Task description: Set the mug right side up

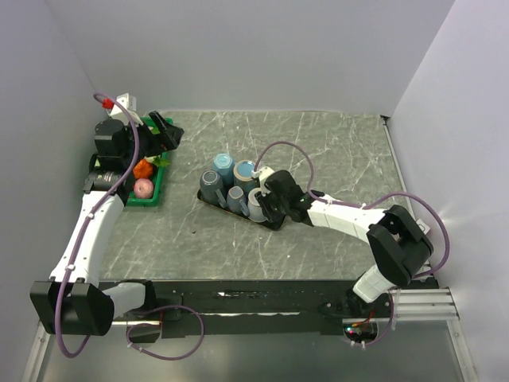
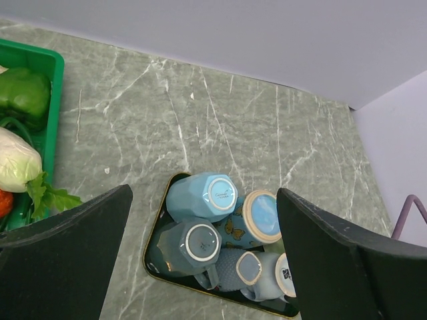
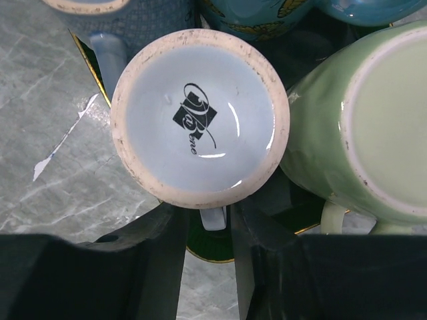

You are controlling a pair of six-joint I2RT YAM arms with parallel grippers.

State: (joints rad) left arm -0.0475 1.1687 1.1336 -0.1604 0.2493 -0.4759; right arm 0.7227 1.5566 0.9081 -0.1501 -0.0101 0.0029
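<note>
Straddling handle (image 3: 213, 223) w/ R fingers (image 3: 153, 253), set narrow. Touching on one side by the look, sliver of gap on the other, so can't tell if firmly pinched yet. Going for the handle prob. because there's no room round the body: packed tight against green mug (image 3: 373, 133) and others.

Sits base-up, logo showing: mug (image 3: 200, 117), at R end of tray (image 2: 150, 263), w/ handle poking out over the rim toward the arm. Easiest bit to reach, hence the choice.

Holding L fingers (image 2: 67, 260) spread wide w/ nothing between, up high by bin (image 1: 151, 199) at far L, well apart from tray. Prob. placed there to leave R arm room; also gives a look down on the mugs.

Step in hand, at a guess: securing the handle. Flip not begun. Next likely needs a lift clear of neighbours before rolling the wrist, else risks knocking green mug. After that, set down rim-up, tray or counter (image 1: 318, 151).
</note>
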